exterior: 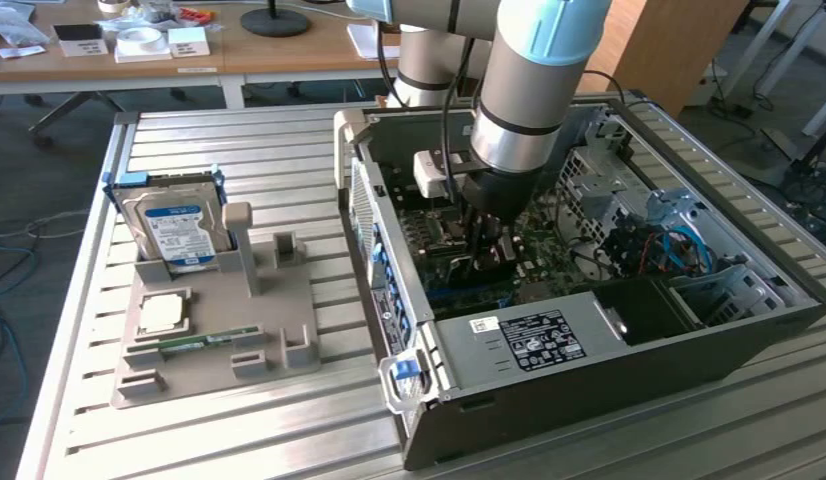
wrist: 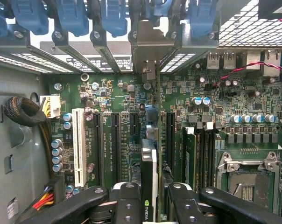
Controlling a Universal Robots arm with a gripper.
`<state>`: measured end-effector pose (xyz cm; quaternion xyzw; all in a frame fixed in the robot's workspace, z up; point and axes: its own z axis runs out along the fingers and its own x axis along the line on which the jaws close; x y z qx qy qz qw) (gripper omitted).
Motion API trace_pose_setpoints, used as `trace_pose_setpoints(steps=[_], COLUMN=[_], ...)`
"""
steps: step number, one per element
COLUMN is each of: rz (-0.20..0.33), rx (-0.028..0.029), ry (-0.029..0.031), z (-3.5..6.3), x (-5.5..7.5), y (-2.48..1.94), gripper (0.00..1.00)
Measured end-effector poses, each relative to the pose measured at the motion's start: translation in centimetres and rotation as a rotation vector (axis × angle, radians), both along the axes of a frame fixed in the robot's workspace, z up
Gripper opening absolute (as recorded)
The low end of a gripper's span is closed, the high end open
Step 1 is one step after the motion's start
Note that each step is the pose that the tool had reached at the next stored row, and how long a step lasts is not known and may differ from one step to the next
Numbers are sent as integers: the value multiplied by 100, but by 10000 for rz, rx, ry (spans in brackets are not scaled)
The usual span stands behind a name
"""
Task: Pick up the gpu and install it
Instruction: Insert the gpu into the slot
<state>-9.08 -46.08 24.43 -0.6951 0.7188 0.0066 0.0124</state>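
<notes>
The gpu (wrist: 149, 172) stands edge-on over the motherboard (wrist: 117, 93), its metal bracket (wrist: 150, 44) at the rear slot openings — clamped in the hand (wrist: 149, 205), deep inside the computer case (exterior: 733, 345) on the bench (exterior: 240, 440).

The gpu (wrist: 149, 186) was green along its edge, with a black block and a silver end. The gripper (wrist: 152, 205) was black. The board (wrist: 117, 121) under it was green with one white slot (wrist: 78, 144) and black slots. The clips (wrist: 71, 16) were blue. The arm (exterior: 540, 70) was grey with a light blue cap. The hard drive (exterior: 173, 232) had a blue and white label. The table (exterior: 240, 440) was silver with stripes.
</notes>
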Motion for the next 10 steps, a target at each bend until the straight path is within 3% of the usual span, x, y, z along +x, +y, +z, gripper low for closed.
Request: trace_pose_setpoints(steps=[3,4,10], rz=[3,5,7], rx=[-12,-14,-14], ry=[-7,-6,-8], z=[3,4,23], x=[3,3,4], y=[-1,-1,-1], gripper=[33,40,40])
